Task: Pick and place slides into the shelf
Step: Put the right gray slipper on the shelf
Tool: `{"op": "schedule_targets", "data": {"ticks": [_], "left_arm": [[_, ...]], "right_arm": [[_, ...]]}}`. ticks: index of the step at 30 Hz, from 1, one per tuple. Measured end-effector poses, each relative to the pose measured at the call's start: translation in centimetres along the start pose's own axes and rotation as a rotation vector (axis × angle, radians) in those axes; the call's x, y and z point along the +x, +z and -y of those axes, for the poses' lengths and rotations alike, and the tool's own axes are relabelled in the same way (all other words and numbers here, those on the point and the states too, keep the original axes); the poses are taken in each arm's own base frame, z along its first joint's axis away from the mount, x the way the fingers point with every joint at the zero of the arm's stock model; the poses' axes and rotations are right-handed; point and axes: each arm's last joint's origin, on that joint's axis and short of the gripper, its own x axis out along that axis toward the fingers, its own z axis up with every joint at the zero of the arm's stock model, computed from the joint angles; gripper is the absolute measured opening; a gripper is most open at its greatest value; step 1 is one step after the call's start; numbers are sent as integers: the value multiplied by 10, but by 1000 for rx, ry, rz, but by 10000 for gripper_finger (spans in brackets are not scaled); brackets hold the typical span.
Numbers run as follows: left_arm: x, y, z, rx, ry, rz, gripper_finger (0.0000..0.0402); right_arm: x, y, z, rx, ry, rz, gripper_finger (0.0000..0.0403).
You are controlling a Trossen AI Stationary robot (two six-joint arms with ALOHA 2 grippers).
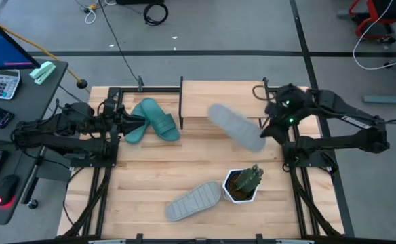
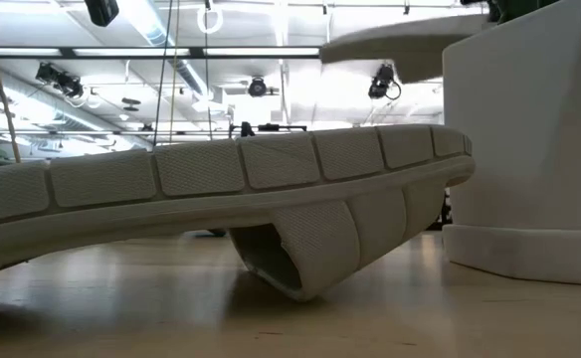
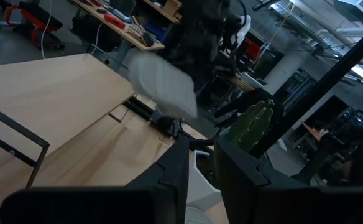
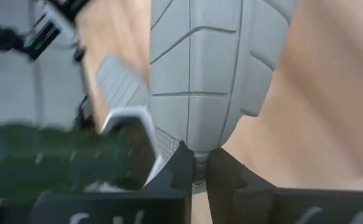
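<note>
A: Item one, right gripper (image 4: 195,163). State?

B: Fingers clamped on the end of a grey slide (image 1: 236,127), carried clear of the table beside the shelf (image 1: 196,100), sole toward the wrist camera.

A: Handling note for the step in hand?

B: My judgement: keep the slide level, bring it in low past the black leg (image 1: 182,102), and release only once the sole sits flat, well apart from the plant.

A: Item two, left gripper (image 3: 201,163)?

B: At the table's left edge by the teal pair (image 1: 152,120); fingers close together with a narrow gap, nothing held. Whether it touches the teal pair I cannot tell from above.

A: Remaining stock?

B: Second grey slide (image 1: 194,200), sole up on the tabletop near the front edge, strap underneath in the low view.

A: Containers?

B: White pot (image 1: 233,194), holding one cactus (image 1: 249,177), just beside that slide. The shelf: the teal pair lies on the tabletop to its left; no slides on it
</note>
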Motion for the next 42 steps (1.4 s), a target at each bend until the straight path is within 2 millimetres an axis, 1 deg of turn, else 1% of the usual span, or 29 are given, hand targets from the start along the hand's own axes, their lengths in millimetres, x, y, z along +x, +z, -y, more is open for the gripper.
{"op": "schedule_targets", "data": {"ticks": [5, 12, 15, 19, 23, 29, 32, 36, 42], "left_arm": [[0, 0, 0, 0, 2, 4, 85], [0, 6, 4, -9, -32, 65, 91], [0, 11, 7, -16, -66, 117, 87], [6, 21, 13, 15, -96, 236, 86], [16, 28, 18, 16, -101, 342, 94], [43, 28, 15, 5, -2, 420, 114], [57, 32, 13, 53, 16, 488, 125], [76, 33, 10, 162, 36, 530, 139], [92, 34, 7, 350, 33, 583, 165]], "right_arm": [[-12, 22, -7, -118, -110, 169, 22], [-14, 52, -12, -262, -278, 366, 22], [-12, 61, -14, -306, -285, 418, 22], [-6, 72, -18, -358, -197, 409, 22], [-2, 86, -25, -408, -98, 438, 22], [-4, 107, -36, -495, -11, 490, 22], [-4, 117, -40, -514, 12, 494, 22], [-4, 126, -43, -536, 18, 499, 22], [-11, 131, -44, -553, 4, 521, 22]]}}
